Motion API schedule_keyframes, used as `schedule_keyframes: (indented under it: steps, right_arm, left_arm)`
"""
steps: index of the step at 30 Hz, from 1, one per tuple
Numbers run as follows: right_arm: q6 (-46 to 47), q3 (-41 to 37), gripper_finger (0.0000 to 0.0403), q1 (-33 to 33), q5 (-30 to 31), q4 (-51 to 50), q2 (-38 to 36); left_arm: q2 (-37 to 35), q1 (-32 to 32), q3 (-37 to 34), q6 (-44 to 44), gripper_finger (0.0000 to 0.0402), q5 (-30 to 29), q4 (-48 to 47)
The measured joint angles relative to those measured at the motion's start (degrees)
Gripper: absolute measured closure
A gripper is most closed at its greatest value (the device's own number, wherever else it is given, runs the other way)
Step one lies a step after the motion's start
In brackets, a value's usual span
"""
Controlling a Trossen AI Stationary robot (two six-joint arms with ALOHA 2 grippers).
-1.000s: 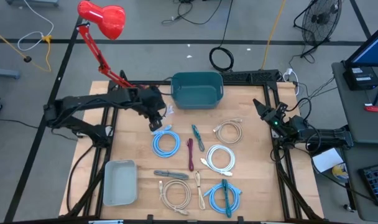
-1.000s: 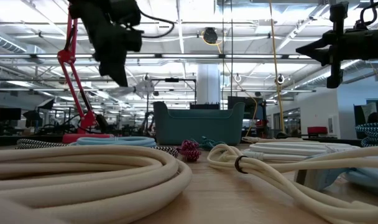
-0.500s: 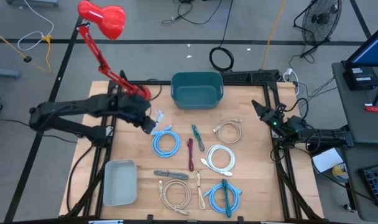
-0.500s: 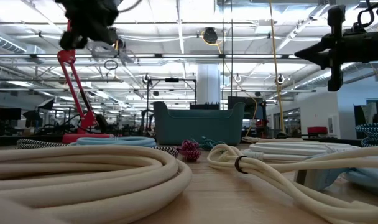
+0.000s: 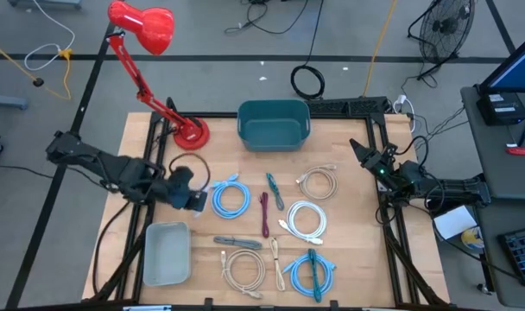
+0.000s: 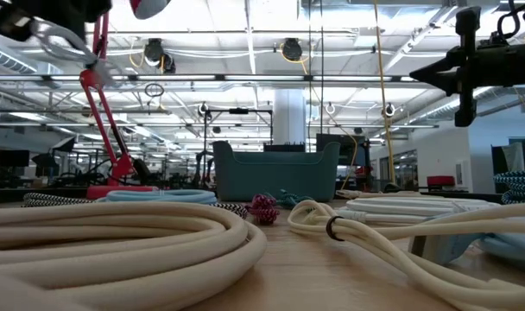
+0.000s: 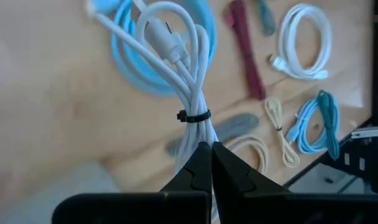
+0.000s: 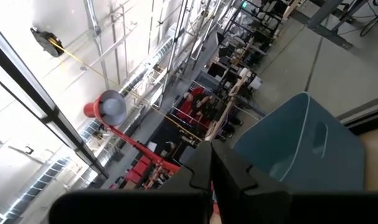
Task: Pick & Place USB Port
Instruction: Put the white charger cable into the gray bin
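Near the table's left edge, the left tool [image 7: 211, 163] grips a white cable [image 7: 176, 56].

wooden table [image 5: 349, 259]; coiled cables [image 5: 306, 219], teal bin [image 5: 273, 123], grey tray [image 5: 167, 252]

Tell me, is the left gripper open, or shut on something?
Shut on the white cable: the left gripper has its fingers pressed together on the tied bundle, above the table.
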Motion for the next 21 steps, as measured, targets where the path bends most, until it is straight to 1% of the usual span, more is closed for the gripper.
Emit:
schedule_keyframes:
  steps: [4, 8, 11, 14, 17, 21]
  right_arm:
    - [-0.14, 0.00, 0.0403, 0.00, -0.01, -0.03, 0.00]
    - [-0.60, 0.00, 0.0403, 0.00, -0.03, -0.72, 0.00]
    - [-0.08, 0.00, 0.0403, 0.00, -0.13, -1.98, 0.00]
    - [-0.29, 0.00, 0.0403, 0.00, -2.62, -1.81, 0.00]
    - [-1.49, 0.00, 0.0403, 0.00, -4.83, -2.10, 0.00]
    - [-1.55, 0.00, 0.0403, 0.00, -6.08, -2.69, 0.00]
  left_arm:
    - [1.65, -6.41, 0.00, -11.17, 0.0401, -0.31, 0.15]
    - [4.73, -13.13, 0.00, -20.47, 0.0402, -0.15, 0.23]
    - [7.44, -18.28, 0.00, -27.83, 0.0402, 2.54, 0.34]
    - [9.83, -23.10, 0.00, -34.61, 0.0402, 3.42, 1.18]
    - [11.75, -25.31, 0.00, -36.14, 0.0402, 6.04, 2.34]
    - [14.28, -25.68, 0.00, -36.24, 0.0402, 6.14, 3.84]
